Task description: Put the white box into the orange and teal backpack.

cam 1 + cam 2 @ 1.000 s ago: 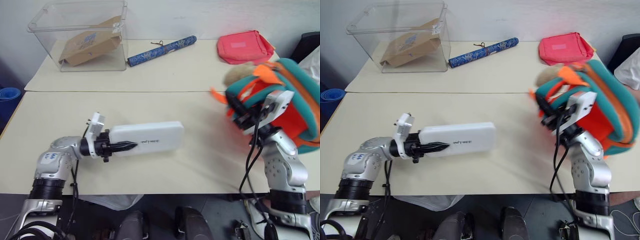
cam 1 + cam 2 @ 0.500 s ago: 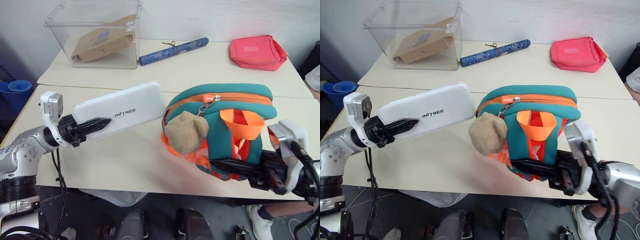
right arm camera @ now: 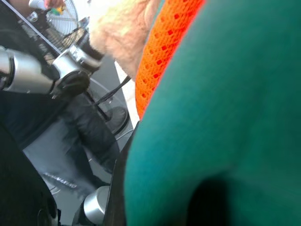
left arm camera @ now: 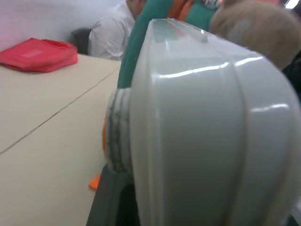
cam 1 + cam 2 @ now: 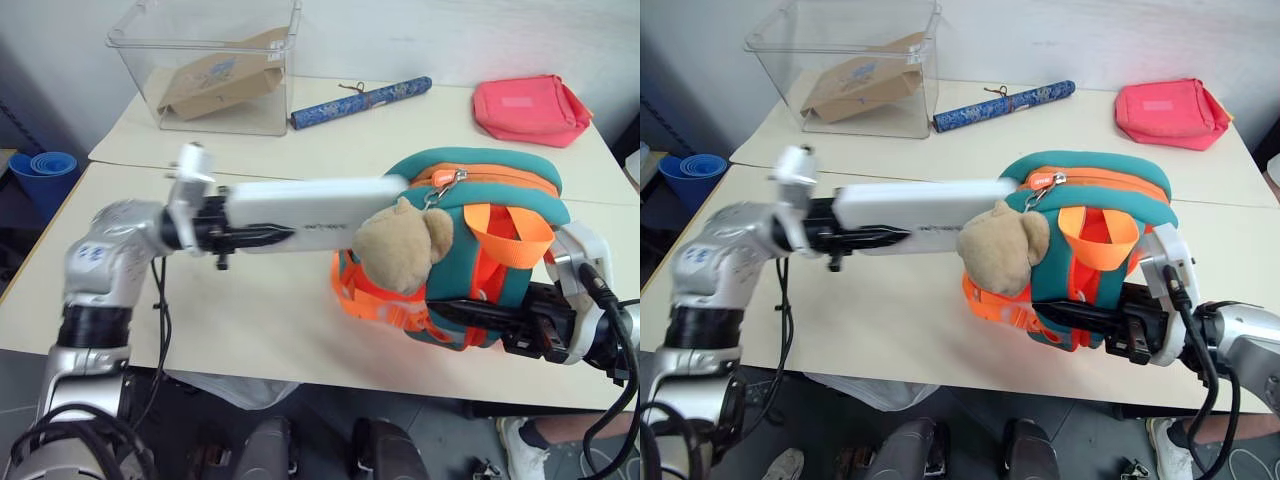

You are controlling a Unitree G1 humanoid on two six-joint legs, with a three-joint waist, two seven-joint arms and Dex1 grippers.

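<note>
My left gripper is shut on the near end of the white box. It holds the box level above the table, pointing right. The box's far end meets the teal top of the orange and teal backpack, beside the zipper pull and just above the tan bear. The backpack hangs upright over the table's front edge. My right gripper is shut on its lower side, its fingers partly hidden by the fabric. In the left wrist view the white box looms close, with the backpack beyond it.
At the back of the table stand a clear bin holding a brown paper bag, a blue patterned roll and a red-pink pouch. A person in a white shirt sits beyond the table's right end.
My left arm lifted the box off the table, swung it right and rolled it flatter until its end reached the backpack. The right arm brought the backpack in from the right and turned it upright.
</note>
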